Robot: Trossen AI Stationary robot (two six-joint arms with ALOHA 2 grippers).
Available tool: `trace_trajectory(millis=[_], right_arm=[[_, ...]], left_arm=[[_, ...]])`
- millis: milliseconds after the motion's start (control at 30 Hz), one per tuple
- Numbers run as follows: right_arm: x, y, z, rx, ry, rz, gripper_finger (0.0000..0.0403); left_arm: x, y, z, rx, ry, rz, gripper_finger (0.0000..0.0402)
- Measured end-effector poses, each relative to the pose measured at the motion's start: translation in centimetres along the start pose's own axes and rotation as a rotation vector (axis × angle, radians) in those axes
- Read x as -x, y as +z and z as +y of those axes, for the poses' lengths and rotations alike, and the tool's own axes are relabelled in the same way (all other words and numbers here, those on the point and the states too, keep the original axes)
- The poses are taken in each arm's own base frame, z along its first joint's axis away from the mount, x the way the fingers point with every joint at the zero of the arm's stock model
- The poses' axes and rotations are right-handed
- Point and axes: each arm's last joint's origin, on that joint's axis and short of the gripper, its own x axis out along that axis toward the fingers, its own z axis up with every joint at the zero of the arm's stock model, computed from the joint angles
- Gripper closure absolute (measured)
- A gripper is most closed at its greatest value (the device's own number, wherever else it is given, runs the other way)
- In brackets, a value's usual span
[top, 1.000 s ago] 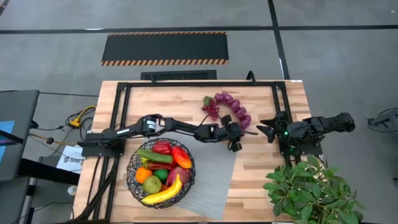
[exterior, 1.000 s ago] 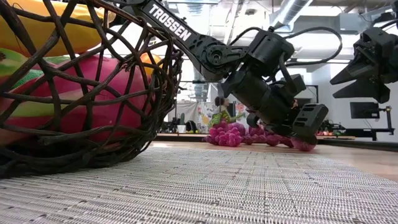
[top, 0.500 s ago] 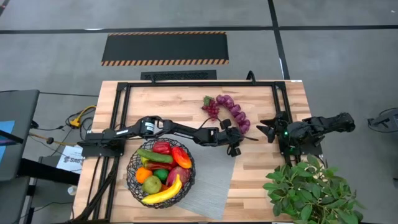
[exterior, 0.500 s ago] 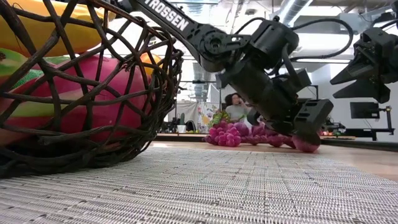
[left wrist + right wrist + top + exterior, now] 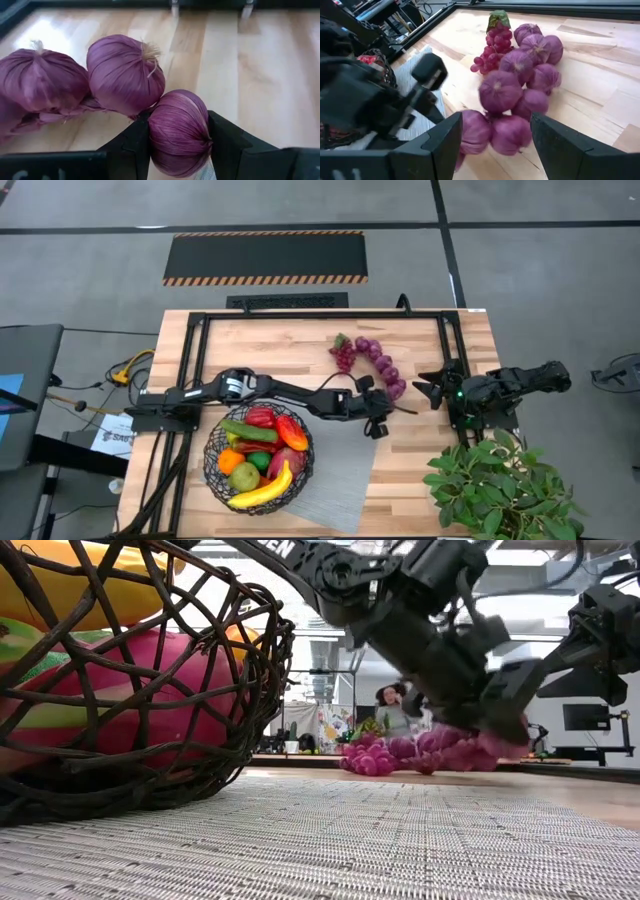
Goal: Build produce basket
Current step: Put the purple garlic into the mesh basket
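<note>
- One left hand is clamped on the end bulb of one purple onion string on the bench.
- One right hand, fingers apart, waits alongside.
- One basket holds produce.

Left hand clamped, right hand spread.
</note>
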Motion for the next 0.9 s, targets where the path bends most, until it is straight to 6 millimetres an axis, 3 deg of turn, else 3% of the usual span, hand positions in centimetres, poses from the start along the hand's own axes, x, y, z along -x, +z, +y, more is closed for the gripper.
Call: trace_trajectory(millis=[400, 900], right_arm=[[0.0, 0.0, 0.0, -0.007, 0.001, -0.001, 0.0148], [0.0, 0.0, 0.0, -0.011, 0.002, -0.002, 0.0148]], left_arm=[[4.4, 3.3, -1.2, -0.029, -0.016, -0.020, 0.0273], [9.1, 5.4, -3.7, -0.119, -0.002, -0.042, 0.0270]])
